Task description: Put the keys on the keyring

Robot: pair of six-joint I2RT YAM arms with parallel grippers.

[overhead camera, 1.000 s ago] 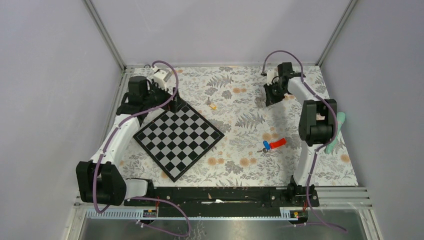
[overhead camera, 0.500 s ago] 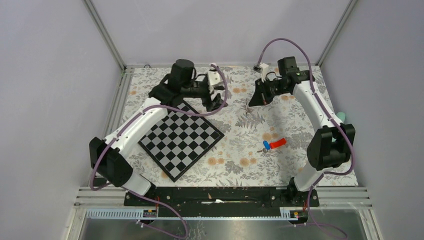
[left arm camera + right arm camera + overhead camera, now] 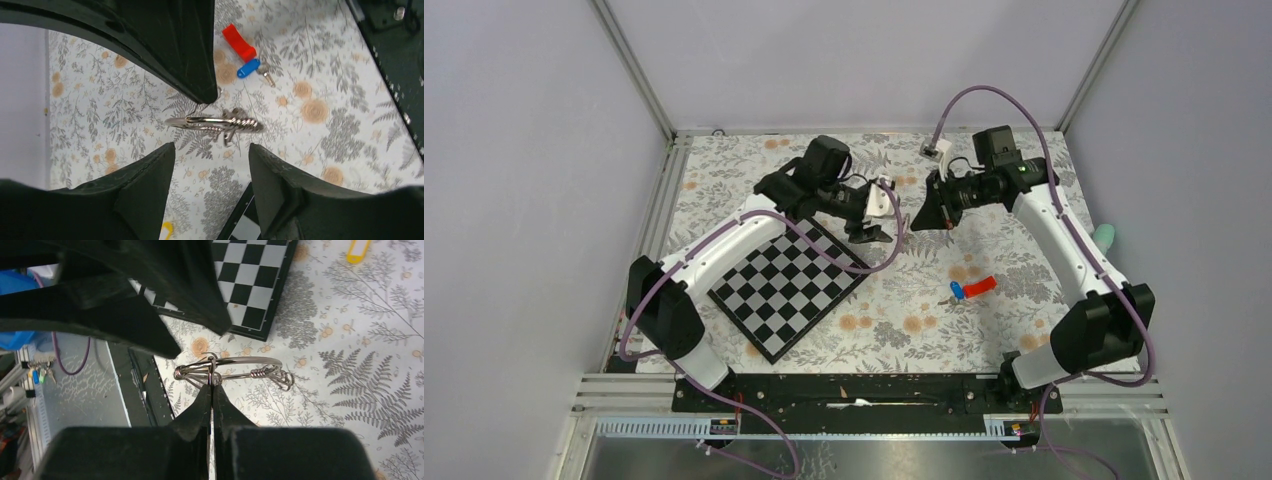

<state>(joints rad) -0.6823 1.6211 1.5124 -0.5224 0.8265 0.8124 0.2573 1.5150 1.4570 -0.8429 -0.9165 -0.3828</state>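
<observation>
My right gripper (image 3: 211, 388) is shut on the keyring (image 3: 235, 370), a thin silver wire ring held above the floral cloth at the back middle. Facing it, my left gripper (image 3: 211, 150) stands open with its fingertips just short of the keyring (image 3: 215, 122) and nothing between them. In the top view the two grippers meet tip to tip, left (image 3: 874, 234) and right (image 3: 916, 224). The blue-capped key (image 3: 957, 292) lies on the cloth beside a red piece (image 3: 980, 287). A yellow-headed key (image 3: 359, 251) lies near the chessboard's corner.
A chessboard (image 3: 789, 285) lies at the left middle, under my left forearm. A teal object (image 3: 1104, 236) rests at the right edge. The cloth (image 3: 904, 330) covers the table up to the black rail in front.
My left arm has swung from the back left corner to the middle, its jaws narrowing. My right arm has carried the keyring leftward to meet it.
</observation>
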